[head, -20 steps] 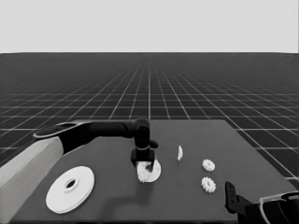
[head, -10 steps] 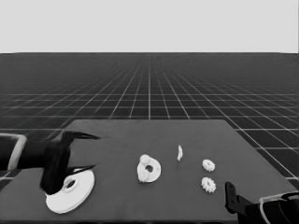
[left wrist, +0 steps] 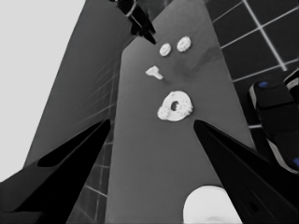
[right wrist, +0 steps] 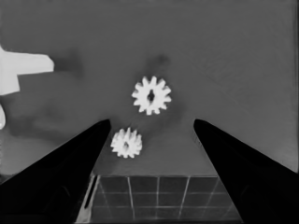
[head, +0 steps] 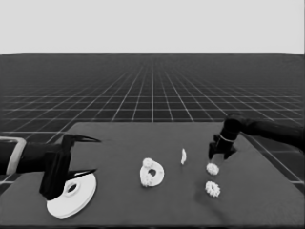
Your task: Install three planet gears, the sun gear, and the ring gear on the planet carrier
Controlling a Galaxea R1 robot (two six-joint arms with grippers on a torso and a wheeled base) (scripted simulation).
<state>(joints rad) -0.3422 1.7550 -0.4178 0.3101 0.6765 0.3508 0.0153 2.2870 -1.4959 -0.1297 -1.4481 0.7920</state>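
Your right gripper (head: 220, 153) hangs with fingers spread wide just above the farther of two loose gears (head: 212, 168); the nearer gear (head: 212, 189) lies close by. Your left gripper (head: 81, 155), also wide open, waits over the larger round part (head: 71, 195) at the table's (head: 267, 191) left end. The smaller round part (head: 152, 172) sits mid-table with gears on it, a thin white piece (head: 183, 156) beside it.

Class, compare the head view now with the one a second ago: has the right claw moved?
Yes. The right claw has come in from the lower right corner and now hangs open just above the farther of two loose gears, right of the thin white piece.
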